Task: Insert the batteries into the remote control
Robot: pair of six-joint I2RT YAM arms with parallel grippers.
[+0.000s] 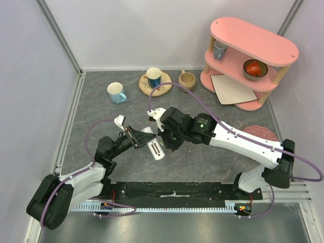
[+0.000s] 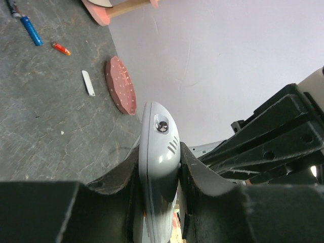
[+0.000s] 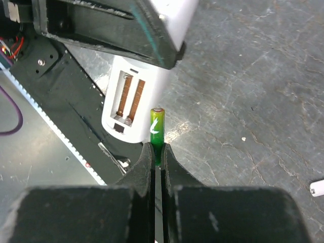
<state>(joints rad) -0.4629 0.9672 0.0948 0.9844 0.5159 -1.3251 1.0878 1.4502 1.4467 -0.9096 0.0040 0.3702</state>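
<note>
My left gripper [image 2: 158,158] is shut on the white remote control [image 2: 157,129], squeezing its broad faces. In the top view the remote control [image 1: 154,147] is held tilted above the table with its dark slot facing up, at my left gripper [image 1: 135,137]. The right wrist view shows its open battery bay [image 3: 127,98] with springs and nothing in it. My right gripper [image 3: 157,152] is shut on a green battery [image 3: 157,126], whose tip stands just beside the remote's end. On the table lie a blue battery [image 2: 31,31], a red battery [image 2: 61,48] and a dark one [image 2: 12,7].
A small white cover [image 2: 88,82] and a red-brown disc [image 2: 121,85] lie on the table. At the back stand two mugs [image 1: 117,92], a cup on a wooden coaster [image 1: 154,78] and a pink shelf [image 1: 250,61]. A black rail [image 1: 172,195] runs along the front edge.
</note>
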